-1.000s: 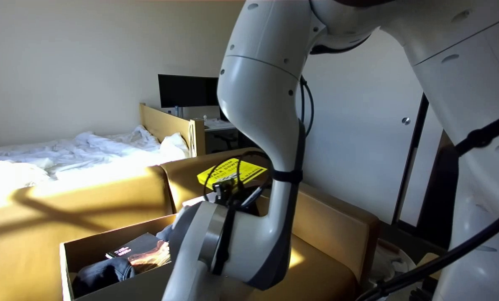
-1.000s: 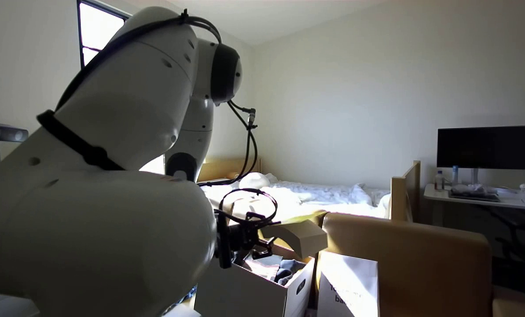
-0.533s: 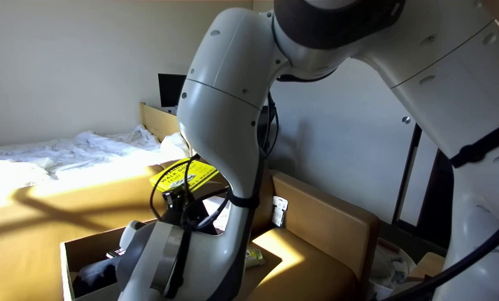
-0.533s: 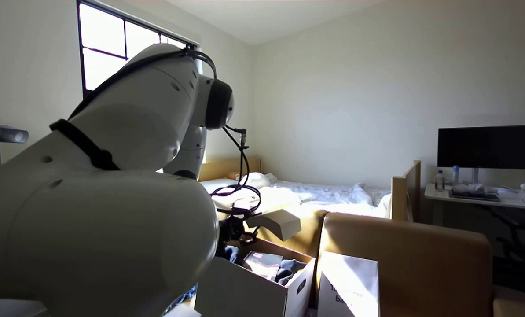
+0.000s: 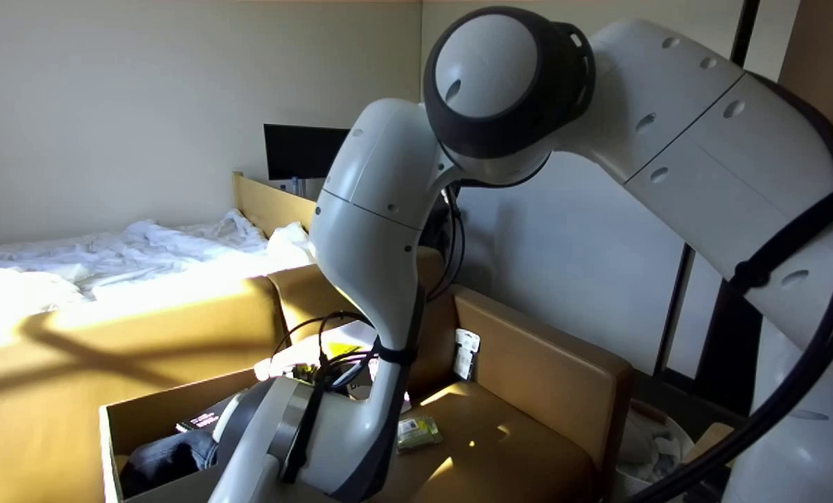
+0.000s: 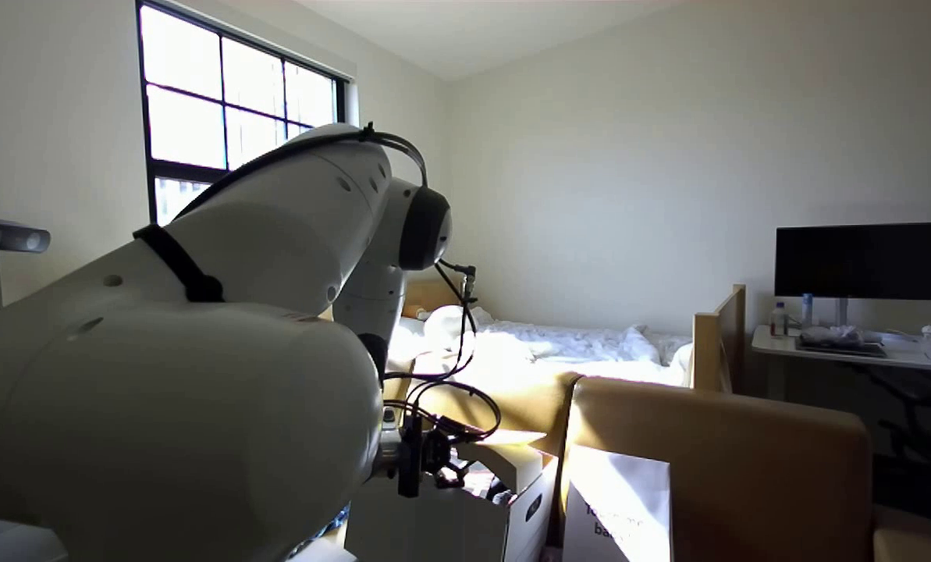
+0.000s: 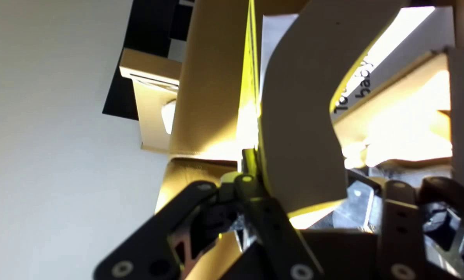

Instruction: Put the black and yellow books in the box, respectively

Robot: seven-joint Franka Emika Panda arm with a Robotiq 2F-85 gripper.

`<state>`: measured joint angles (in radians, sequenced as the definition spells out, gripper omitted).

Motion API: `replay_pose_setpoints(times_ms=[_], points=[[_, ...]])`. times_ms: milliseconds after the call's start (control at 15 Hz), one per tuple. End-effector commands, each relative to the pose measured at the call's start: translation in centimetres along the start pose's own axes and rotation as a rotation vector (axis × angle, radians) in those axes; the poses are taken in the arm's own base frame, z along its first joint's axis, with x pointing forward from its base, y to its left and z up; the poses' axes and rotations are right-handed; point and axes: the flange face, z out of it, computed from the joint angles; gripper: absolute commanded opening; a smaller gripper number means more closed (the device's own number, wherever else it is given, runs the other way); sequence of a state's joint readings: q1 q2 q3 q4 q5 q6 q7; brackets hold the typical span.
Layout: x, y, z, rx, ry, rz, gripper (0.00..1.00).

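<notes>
One box [image 5: 152,413], near left, holds the black book [image 5: 214,413] and dark cloth [image 5: 168,457]; the gripper [image 7: 301,174] clasps the yellow book [image 7: 303,112].

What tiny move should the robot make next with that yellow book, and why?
Probably lower the yellow book a little before letting go: the end effector grips it at the opening of the box, and the black book already lies inside.

Getting crazy bright daylight at the black-framed window [image 6: 235,101], catching sun and crossed shadows [image 5: 95,360] on the tan couch [image 5: 179,321]. Seeing a rumpled white bed [image 5: 158,248] behind that, pale walls [image 6: 652,156], dark monitor [image 6: 871,261] on a white desk [image 6: 911,355].
</notes>
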<state>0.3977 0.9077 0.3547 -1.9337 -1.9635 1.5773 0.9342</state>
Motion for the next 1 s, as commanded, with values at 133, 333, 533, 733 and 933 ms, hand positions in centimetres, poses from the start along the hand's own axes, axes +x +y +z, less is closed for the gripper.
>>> replay_pose_setpoints(times_ms=[133,333,533,733,933], points=[[5.1,-0.8,-3.9,-0.11,0.051,0.027,0.12],[6.4,-1.3,-5.2,-0.072,0.077,0.044,0.12],[6.8,-1.8,-4.8,-0.085,0.06,0.051,0.12],[6.7,-1.2,-4.4,-0.101,0.052,0.067,0.64],[6.2,0.6,-4.4,-0.163,0.033,0.086,0.81]])
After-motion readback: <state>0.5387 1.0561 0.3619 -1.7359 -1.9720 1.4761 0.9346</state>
